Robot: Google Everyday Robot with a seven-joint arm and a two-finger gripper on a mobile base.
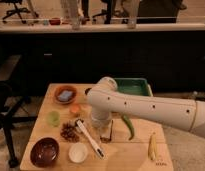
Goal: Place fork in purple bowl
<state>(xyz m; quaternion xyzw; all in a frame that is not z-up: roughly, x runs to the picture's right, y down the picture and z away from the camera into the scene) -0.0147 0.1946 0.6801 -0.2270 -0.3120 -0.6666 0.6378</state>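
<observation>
The purple bowl [44, 151] sits at the front left corner of the wooden table [131, 155], glossy inside and with nothing in it. My white arm reaches in from the right, and the gripper [106, 133] hangs down at the table's middle, well above the wood and shut. It is well to the right of the purple bowl. The fork does not show; a small brown item lies below the gripper. I cannot tell whether anything is held. A white-handled utensil [89, 138] lies diagonally just left of the gripper.
A small white bowl [78, 152] stands beside the purple one. Behind are an orange bowl with blue contents [65, 94], a green tray [132, 87], a green cup [54, 118] and brown snacks [70, 132]. A long green vegetable [129, 127] and a banana [153, 146] lie on the right.
</observation>
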